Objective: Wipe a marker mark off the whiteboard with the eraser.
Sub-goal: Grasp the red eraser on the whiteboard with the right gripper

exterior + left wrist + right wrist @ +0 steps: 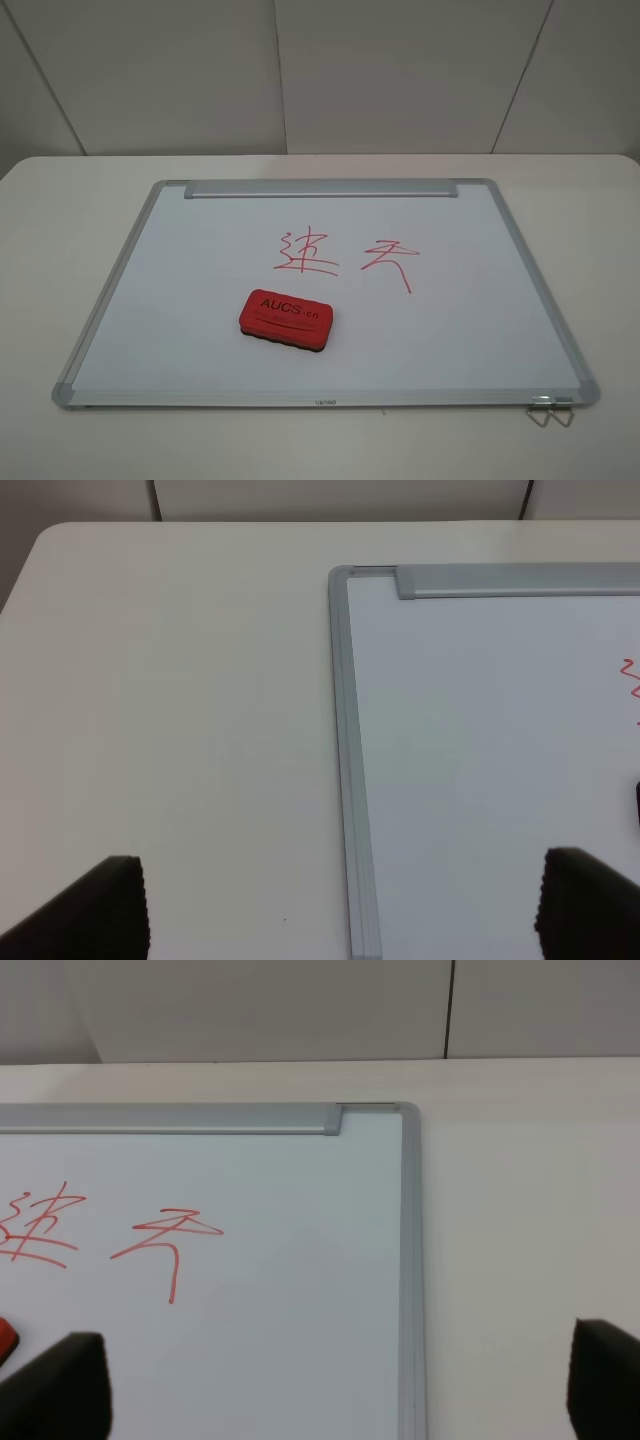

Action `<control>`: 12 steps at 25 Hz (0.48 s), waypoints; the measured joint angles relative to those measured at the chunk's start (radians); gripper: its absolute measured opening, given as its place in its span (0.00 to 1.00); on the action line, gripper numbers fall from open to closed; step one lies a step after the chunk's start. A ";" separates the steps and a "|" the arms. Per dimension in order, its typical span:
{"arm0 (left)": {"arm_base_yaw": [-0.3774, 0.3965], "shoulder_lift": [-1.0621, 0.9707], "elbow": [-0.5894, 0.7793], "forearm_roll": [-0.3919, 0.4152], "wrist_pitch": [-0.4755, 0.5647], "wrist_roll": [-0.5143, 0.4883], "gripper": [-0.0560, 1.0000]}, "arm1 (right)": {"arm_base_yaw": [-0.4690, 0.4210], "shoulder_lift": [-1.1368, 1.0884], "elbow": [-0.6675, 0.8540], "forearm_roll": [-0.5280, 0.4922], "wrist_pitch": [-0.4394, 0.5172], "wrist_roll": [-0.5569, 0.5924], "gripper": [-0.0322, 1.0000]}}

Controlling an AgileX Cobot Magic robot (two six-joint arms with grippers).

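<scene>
The whiteboard lies flat on the table, metal strip on its far edge. Near its middle is the red many-stroke marker mark, with a simpler red zigzag scribble to its right. The red eraser, lettered AUCS, rests on the board just in front of the mark. Neither gripper shows in the high view. The left gripper is open over the board's left frame edge. The right gripper is open over the board's right part, with the mark, the scribble and a sliver of the eraser ahead.
The white table surrounds the board, with a pale wall behind it. A metal clip hangs off the board's front right corner. The left frame edge and right frame edge run between the fingers.
</scene>
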 joint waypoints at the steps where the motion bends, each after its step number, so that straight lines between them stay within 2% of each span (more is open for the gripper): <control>1: 0.000 0.000 0.000 0.000 0.000 0.000 0.79 | 0.000 0.000 0.000 0.000 0.000 0.000 0.83; 12: 0.000 0.000 0.000 0.000 0.000 0.000 0.79 | 0.000 0.000 0.000 0.000 0.000 0.000 0.83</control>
